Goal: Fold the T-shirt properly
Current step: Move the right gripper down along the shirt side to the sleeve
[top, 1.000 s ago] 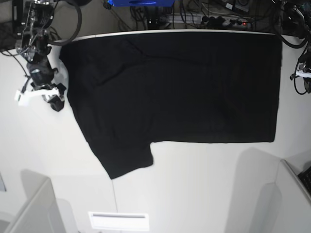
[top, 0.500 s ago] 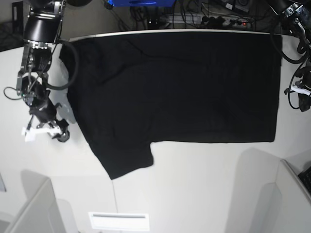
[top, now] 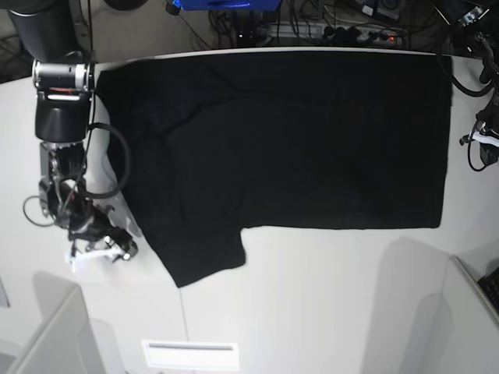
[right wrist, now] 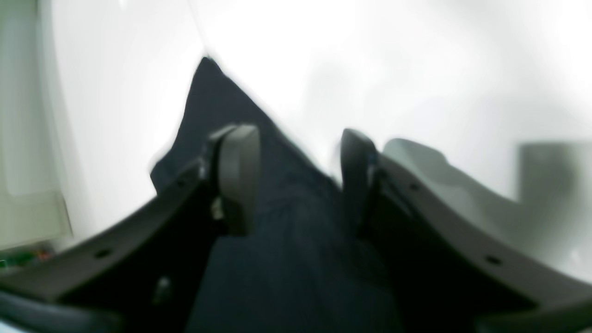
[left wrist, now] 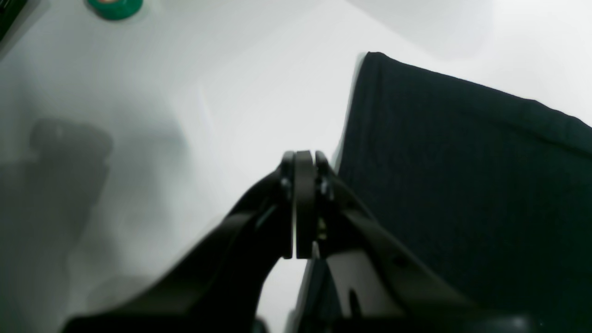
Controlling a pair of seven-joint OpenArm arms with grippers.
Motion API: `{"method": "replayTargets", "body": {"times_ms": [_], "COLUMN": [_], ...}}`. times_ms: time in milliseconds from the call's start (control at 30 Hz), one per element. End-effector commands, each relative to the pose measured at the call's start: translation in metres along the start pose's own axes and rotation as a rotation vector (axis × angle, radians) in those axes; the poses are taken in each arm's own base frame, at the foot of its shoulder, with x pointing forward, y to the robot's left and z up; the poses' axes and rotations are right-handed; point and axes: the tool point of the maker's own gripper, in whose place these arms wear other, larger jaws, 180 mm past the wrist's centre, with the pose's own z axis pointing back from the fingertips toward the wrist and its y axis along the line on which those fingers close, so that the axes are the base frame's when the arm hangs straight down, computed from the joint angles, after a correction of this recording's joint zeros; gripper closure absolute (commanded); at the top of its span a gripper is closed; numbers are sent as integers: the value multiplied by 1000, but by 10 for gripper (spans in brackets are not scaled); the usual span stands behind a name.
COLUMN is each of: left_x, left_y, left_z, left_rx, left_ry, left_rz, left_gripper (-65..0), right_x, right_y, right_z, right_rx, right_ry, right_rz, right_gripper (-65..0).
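The large black short-sleeved cloth T-shirt (top: 296, 148) lies spread flat on the white worktop (top: 327, 304), plain side up, its body reaching from the far edge toward the middle. One sleeve (top: 204, 253) juts out toward the near side at the base view's left.

The right pincer (top: 105, 251) sits low over the worktop just beside that sleeve — in its wrist view its two grey fingers (right wrist: 238, 175) stand well apart, released, with dark cloth (right wrist: 286, 240) showing between and below them and a pointed corner of the fabric ahead. Whether the fingers touch the cloth cannot be told through the blur.

The left pincer (left wrist: 299, 208) is clenched, its fingers pressed together on nothing, hovering over bare worktop just beside the shirt's straight edge (left wrist: 351, 120). A round green object (left wrist: 115, 7) lies at the far corner of that view — too cut off to identify. In the base view only a sliver of the left arm (top: 483, 140) shows at the right edge, near the shirt's hem.
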Motion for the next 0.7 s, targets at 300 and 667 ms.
{"method": "replayTargets", "body": {"times_ms": [300, 667], "left_x": [14, 10], "left_y": [21, 25], "left_z": [5, 4], "left_rx": [111, 132], "left_ry": [-5, 11], "left_rz": [-137, -153], "left_gripper": [0, 0], "right_x": [41, 10], "right_y": [24, 31], "right_z": [-33, -51], "right_rx": [-64, -19], "right_ry": [-62, 7], "right_rz": [173, 173], "right_gripper": [-375, -386]}}
